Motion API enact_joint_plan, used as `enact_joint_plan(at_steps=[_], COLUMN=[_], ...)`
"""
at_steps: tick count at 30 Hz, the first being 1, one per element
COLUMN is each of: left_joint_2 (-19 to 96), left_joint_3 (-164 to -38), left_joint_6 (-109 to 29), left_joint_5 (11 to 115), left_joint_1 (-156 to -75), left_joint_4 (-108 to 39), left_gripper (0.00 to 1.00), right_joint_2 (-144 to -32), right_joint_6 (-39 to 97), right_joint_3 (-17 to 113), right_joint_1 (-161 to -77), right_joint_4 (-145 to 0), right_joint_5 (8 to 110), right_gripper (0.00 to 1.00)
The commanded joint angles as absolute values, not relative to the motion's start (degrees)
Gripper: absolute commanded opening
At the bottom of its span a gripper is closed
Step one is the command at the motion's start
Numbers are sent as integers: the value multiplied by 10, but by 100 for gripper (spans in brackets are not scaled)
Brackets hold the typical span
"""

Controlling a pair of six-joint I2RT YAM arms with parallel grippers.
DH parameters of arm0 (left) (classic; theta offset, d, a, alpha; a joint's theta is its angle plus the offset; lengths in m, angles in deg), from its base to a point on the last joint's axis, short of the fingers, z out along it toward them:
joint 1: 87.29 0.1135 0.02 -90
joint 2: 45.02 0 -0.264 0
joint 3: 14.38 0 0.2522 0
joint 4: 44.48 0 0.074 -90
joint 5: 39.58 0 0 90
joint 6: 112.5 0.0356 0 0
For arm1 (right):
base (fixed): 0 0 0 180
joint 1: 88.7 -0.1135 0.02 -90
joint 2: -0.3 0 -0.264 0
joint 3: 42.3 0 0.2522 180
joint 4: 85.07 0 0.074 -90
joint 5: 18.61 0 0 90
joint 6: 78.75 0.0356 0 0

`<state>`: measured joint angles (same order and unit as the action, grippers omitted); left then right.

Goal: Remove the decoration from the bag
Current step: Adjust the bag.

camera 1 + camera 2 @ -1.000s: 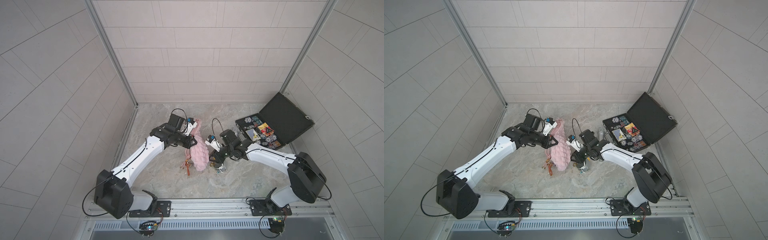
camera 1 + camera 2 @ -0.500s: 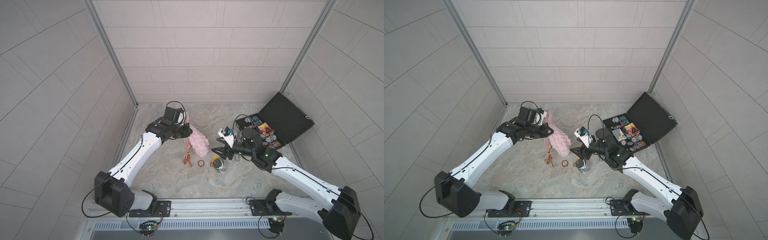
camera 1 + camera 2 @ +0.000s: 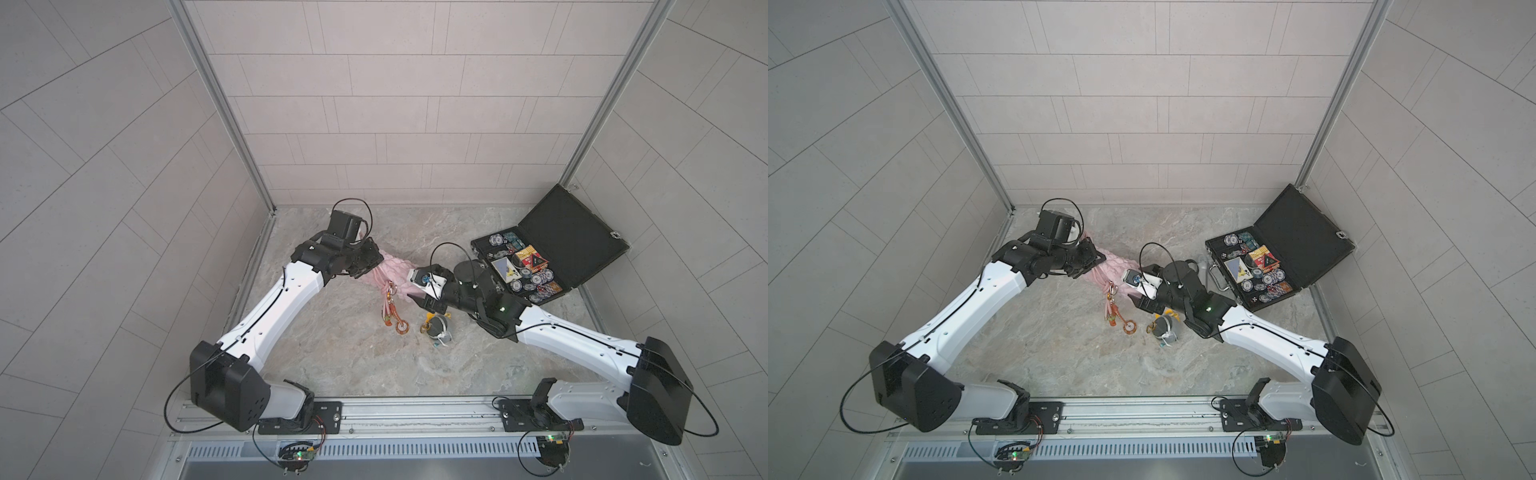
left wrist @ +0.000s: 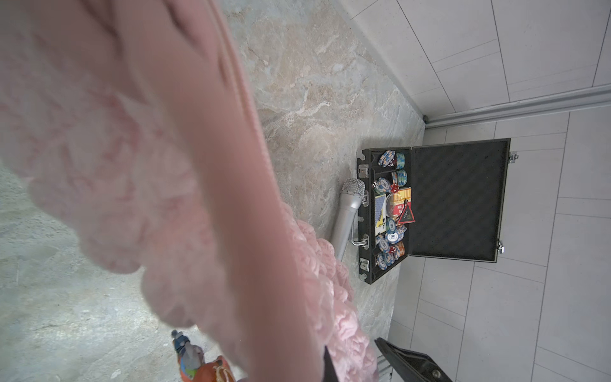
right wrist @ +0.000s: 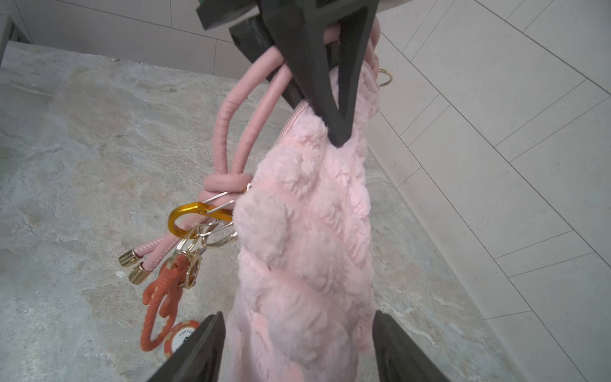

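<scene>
You had the left gripper (image 5: 334, 125) squeezed shut on the pink straps (image 5: 228, 115) at the top of the bag (image 5: 304, 231), and the bag hung down from it over the table (image 3: 332, 365). Your right gripper (image 5: 297, 314) was wide open, with one finger on each side of the bag's lower part, just beside the fluffy cloth. I could not tell if they touched it. The decoration (image 5: 165, 294), an orange rope charm, hung from a gold clip (image 5: 185, 215) by the knot in the straps. A small yellow and grey toy (image 3: 436, 328) lay on the table nearby. The open black case (image 3: 573, 245) sat beyond the right arm.
</scene>
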<state>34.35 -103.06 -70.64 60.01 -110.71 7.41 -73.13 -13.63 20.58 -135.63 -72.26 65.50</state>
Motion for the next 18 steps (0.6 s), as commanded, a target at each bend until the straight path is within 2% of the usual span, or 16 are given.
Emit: enact_joint_plan(at_steps=[1, 5, 9, 11, 13, 18], left_joint_2=[323, 314, 312, 310, 310, 296], left_joint_3=[-1029, -1005, -992, -989, -991, -978], left_joint_6=[-741, -764, -764, -760, -754, -747], left_joint_5=[616, 629, 633, 634, 637, 640], left_joint_1=[-1114, -1117, -1120, -1119, -1120, -1116], left_joint_4=[61, 51, 47, 46, 49, 54], left_gripper=[1, 3, 7, 12, 20, 39], right_joint_2=[-754, -771, -768, -764, -756, -735], right_joint_6=[-171, -160, -121, -99, -68, -14], right_joint_3=[235, 257, 266, 265, 257, 246], right_joint_1=[-1360, -1363, -1363, -1363, -1363, -1359], right_joint_4=[-746, -761, -775, -776, -790, -807], right_joint_5=[676, 648, 625, 623, 632, 644], right_gripper=[70, 59, 30, 15, 5, 0])
